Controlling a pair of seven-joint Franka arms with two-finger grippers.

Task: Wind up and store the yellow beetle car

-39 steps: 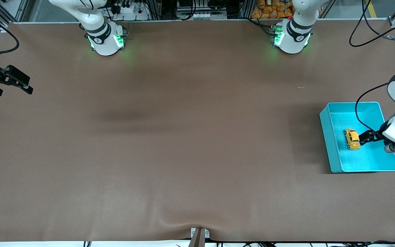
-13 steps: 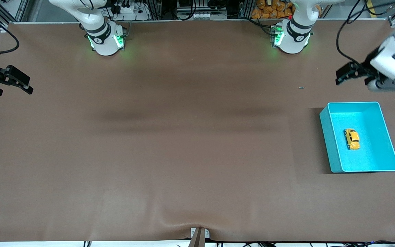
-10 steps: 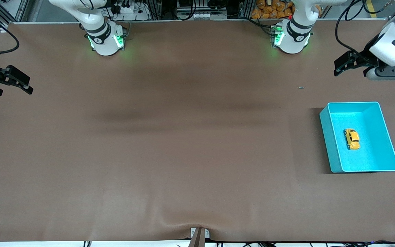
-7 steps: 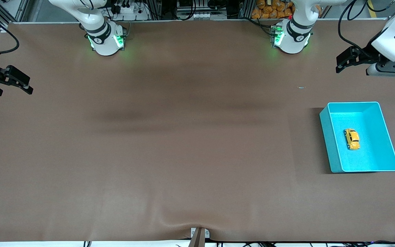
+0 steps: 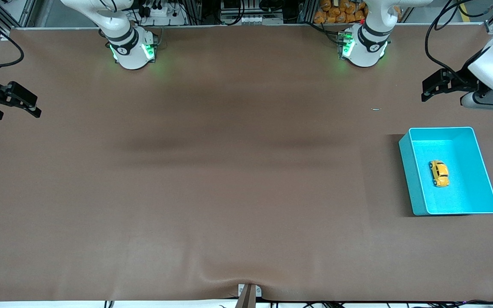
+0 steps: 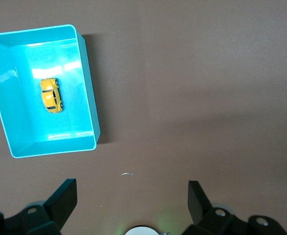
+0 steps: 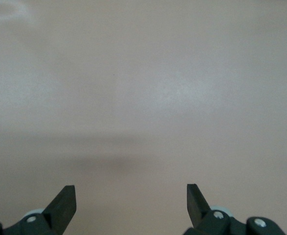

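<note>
Car first: the yellow beetle car (image 5: 439, 173) sits on the floor of the teal bin (image 5: 407, 171), roughly in the middle and a little toward the wall that faces the table's centre, touching none of the walls; you can see it again in the left wrist view (image 6: 51, 95), resting on its wheels, roof up, its length running along the bin's (image 6: 89, 98) longer walls; nothing holds it.

You will find the bin on the brown table (image 5: 229, 179) at about three o'clock from the table's centre in the front view, toward the left arm's end, standing upright with its open top up.

Your left gripper (image 5: 429, 87) hangs in the air at roughly twelve o'clock from the bin in that view, over bare table between the bin and the left arm's base (image 5: 364, 47); its jaws stand spread wide with nothing between them, as the left wrist view (image 6: 132, 198) confirms; it is well apart from the car.

Your right gripper (image 5: 15, 105) waits at nine o'clock, over the table's edge at the right arm's end, well apart from bin and car; its jaws are likewise parted fully and carry nothing; the right wrist view (image 7: 131, 200) shows only bare table beneath them.

A small pale speck (image 5: 375, 109) lies on the table at about eleven o'clock from the bin; you cannot tell what it is.
</note>
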